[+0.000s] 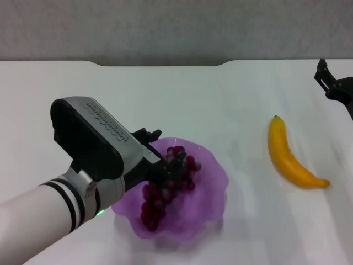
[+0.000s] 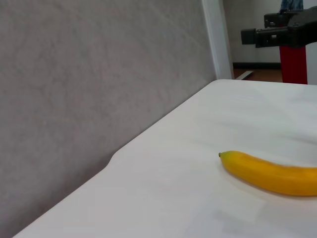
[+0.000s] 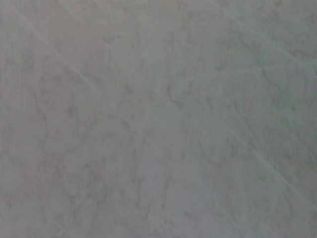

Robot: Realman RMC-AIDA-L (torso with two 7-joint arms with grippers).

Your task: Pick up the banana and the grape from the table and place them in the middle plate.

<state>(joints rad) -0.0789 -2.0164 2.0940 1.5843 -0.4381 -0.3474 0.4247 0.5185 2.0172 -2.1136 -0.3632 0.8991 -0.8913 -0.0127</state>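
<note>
The grape point(image 1: 165, 187), a long dark red-purple bunch, lies over the middle plate point(image 1: 212, 182), a translucent purple plate with a wavy rim. My left gripper point(image 1: 164, 165) is above the plate's left side, opening at the upper part of the bunch, whose lower end reaches the plate's near side. The banana point(image 1: 289, 154) lies on the white table point(image 1: 220, 99) to the right of the plate; it also shows in the left wrist view point(image 2: 272, 173). My right gripper point(image 1: 333, 85) is at the far right edge, beyond the banana, and holds nothing.
A grey wall point(image 1: 176, 27) runs behind the table's back edge. The right wrist view shows only a grey mottled surface point(image 3: 158, 119). The right arm also shows far off in the left wrist view point(image 2: 280, 29).
</note>
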